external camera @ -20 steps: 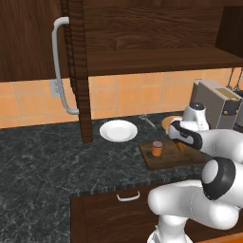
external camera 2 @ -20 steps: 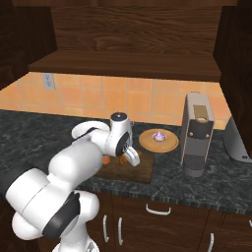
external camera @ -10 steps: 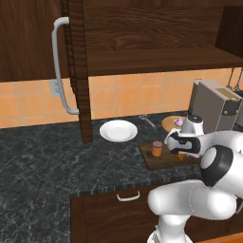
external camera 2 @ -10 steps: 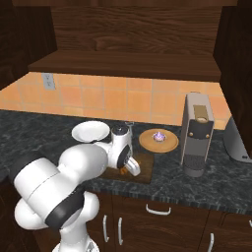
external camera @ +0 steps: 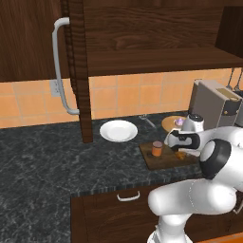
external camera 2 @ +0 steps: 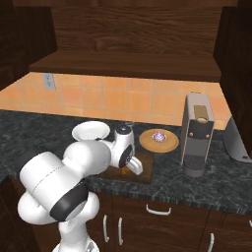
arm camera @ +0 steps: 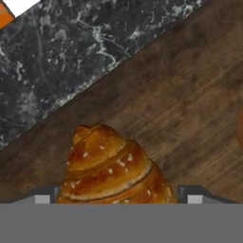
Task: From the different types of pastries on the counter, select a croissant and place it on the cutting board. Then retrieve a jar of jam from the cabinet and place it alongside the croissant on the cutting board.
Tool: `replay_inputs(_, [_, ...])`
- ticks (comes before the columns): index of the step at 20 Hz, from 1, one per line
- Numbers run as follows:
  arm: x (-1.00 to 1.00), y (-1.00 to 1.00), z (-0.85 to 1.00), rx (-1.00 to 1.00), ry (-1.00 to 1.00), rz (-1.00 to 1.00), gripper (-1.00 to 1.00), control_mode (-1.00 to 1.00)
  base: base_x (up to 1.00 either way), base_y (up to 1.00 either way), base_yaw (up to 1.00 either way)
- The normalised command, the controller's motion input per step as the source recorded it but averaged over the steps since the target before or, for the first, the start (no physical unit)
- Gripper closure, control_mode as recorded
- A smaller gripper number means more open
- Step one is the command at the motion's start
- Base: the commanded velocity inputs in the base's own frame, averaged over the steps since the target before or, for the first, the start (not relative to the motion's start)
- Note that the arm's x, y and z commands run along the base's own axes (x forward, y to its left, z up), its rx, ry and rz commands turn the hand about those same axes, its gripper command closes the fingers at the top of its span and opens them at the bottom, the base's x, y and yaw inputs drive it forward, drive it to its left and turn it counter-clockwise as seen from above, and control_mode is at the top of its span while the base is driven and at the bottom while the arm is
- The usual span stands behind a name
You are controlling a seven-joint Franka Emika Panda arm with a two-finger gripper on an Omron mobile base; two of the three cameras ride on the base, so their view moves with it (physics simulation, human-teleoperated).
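Note:
The golden-brown croissant (arm camera: 111, 166) lies on the dark brown cutting board (arm camera: 190, 109), between the tips of my gripper (arm camera: 118, 197). The fingers stand open on either side of it, a small gap at each. In the left base view my gripper (external camera: 182, 150) points down at the croissant (external camera: 180, 154) on the right half of the cutting board (external camera: 161, 162). The orange jar of jam (external camera: 157, 149) stands upright on the board's left half. From the right, my gripper (external camera 2: 133, 167) hangs over the croissant (external camera 2: 129, 171); my arm hides the jar.
A purple-topped cupcake (external camera: 179, 122) sits on a round tan plate (external camera: 168, 124) behind the board. A white plate (external camera: 118, 130) lies to the left on the dark marbled counter (external camera: 47, 161). A coffee machine (external camera: 213, 107) stands at the right. The cabinet's shelf (external camera: 156, 59) and open door with grey handle (external camera: 59, 66) hang above.
My hand has come down and forward over the board to the croissant, the elbow folding closer to the base. The jar has stayed in place on the board.

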Motion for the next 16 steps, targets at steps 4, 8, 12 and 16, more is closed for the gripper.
replay_inputs(4, [0.00,0.00,0.27,0.00,0.01,0.05,-1.00,-1.00,0.00,0.00,0.00])
replay_inputs(8, [0.00,0.00,0.35,0.00,0.00,0.08,-1.00,-1.00,0.00,0.00,0.00])
replay_inputs(12, [0.00,0.00,0.07,0.00,0.00,0.08,-1.00,-1.00,0.00,0.00,0.00])
replay_inputs(16, [-0.15,-0.10,0.47,0.00,0.00,0.04,-1.00,-1.00,0.00,0.00,0.00])
